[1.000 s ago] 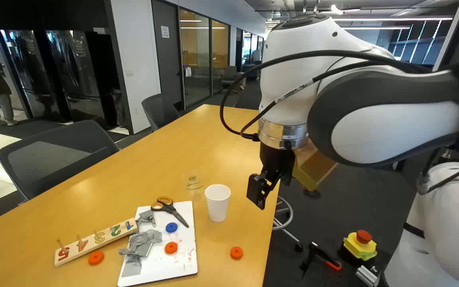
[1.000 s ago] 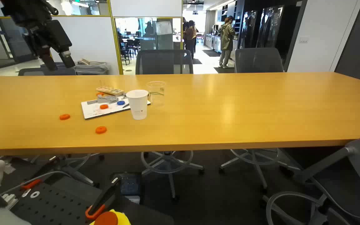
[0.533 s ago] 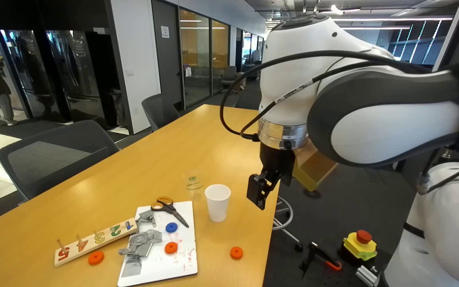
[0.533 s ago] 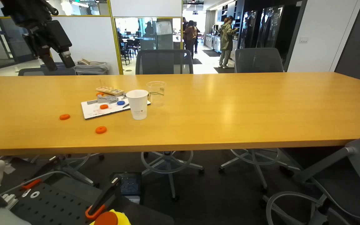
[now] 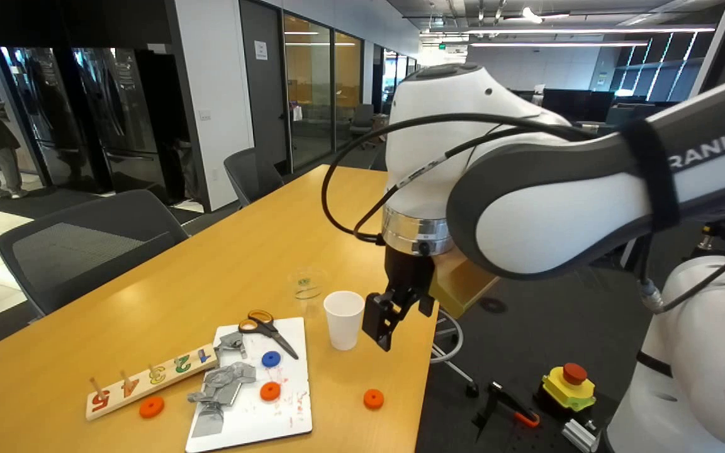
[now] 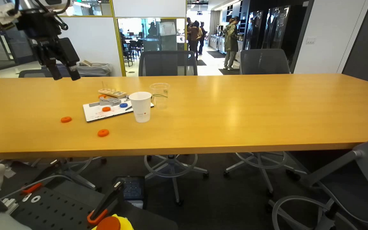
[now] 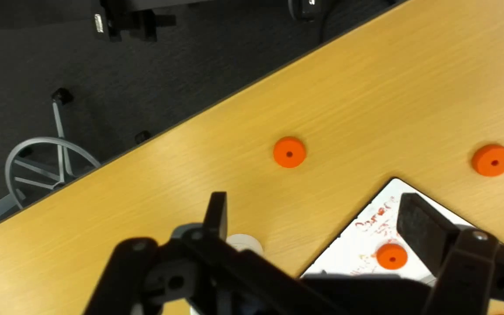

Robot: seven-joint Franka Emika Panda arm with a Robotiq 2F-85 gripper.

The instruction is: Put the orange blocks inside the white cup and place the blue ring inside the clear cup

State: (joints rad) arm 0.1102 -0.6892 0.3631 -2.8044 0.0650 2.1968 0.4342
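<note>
We judge nothing done yet, though the white cup [image 6: 141, 107] hides its bottom. Left of it in an exterior view, three orange blocks [image 6: 103, 133] lie on the table [image 6: 235, 121] and a fourth block [image 6: 106, 109] shares the whiteboard [image 6: 94, 115] with the blue ring [image 6: 123, 105]; all five await placing. Just beyond the white one, slightly right, stands the clear cup [image 6: 160, 95]. Our end effector [image 7: 315, 216], spread wide, holds nothing.

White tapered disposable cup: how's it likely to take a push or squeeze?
The white tapered disposable cup will likely tip if pushed near the top: its base is narrower than its rim. It's probably light and easily dented: the rim looks thin. If toppled, it may roll, being round.
</note>
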